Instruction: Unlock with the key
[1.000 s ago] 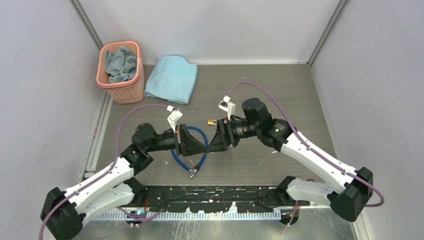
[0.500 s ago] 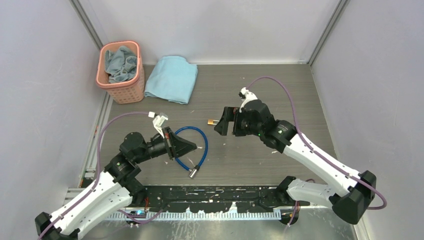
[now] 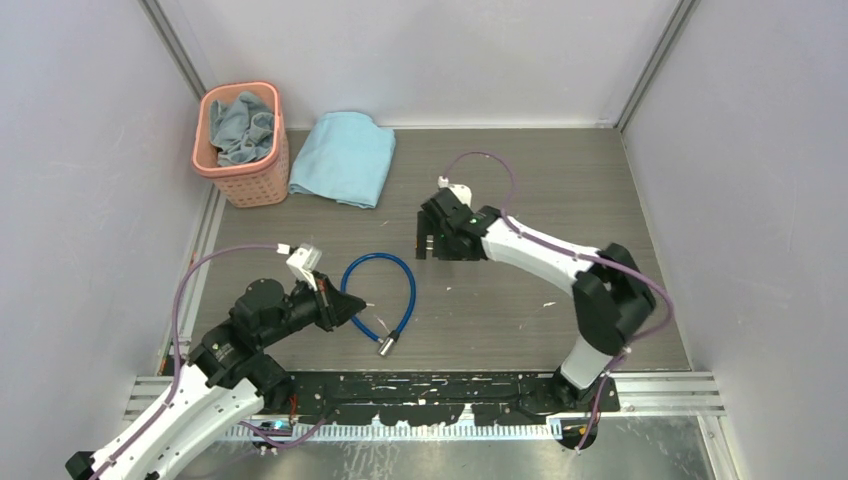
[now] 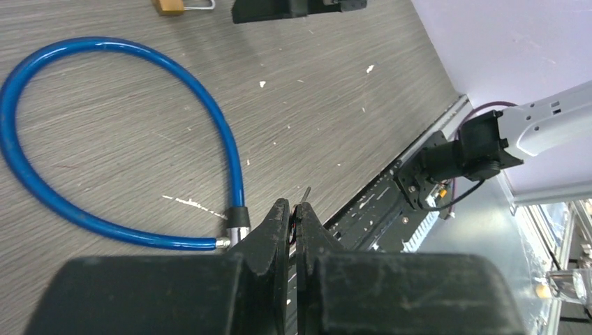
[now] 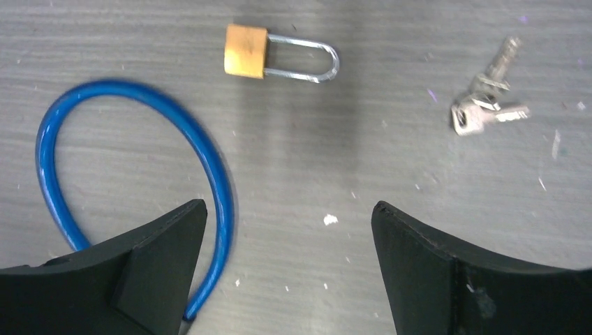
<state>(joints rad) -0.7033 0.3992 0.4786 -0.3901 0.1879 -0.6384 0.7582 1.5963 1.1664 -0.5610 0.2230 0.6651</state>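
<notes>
**Item 1. My left pincer (image 4: 293,209).** Clenched, tips pressed together. A thin dark sliver pokes out between them; I cannot tell what it is. A second ago it stood nose to nose with the other pincer at mid-table, and it has since drawn back to the near left. The arm is folded low and points right, toward the cable.

**Item 2. Blue plastic-coated cable loop with silver metal ends (image 5: 222,188).** Flat on the grey wood-grain table (image 3: 520,180), touched by neither pincer.

**Item 3. Small brass padlock with silver shackle (image 5: 246,50).** Lying flat and alone, beyond the cable. Both shackle legs reach the body; I cannot tell whether it is locked.

**Item 4. Small bunch of silvery-grey metal keys (image 5: 482,112).** On the table near the padlock but apart from it, not in the lock, unheld.

**Item 5. My right pincer (image 5: 287,209).** Released, jaws wide, empty. It has left the meeting point and opened. The arm reaches far and left, wrist bent down, hovering above padlock and keys.

**Note.** With lock and keys lying apart, I judge no turning is under way.
</notes>
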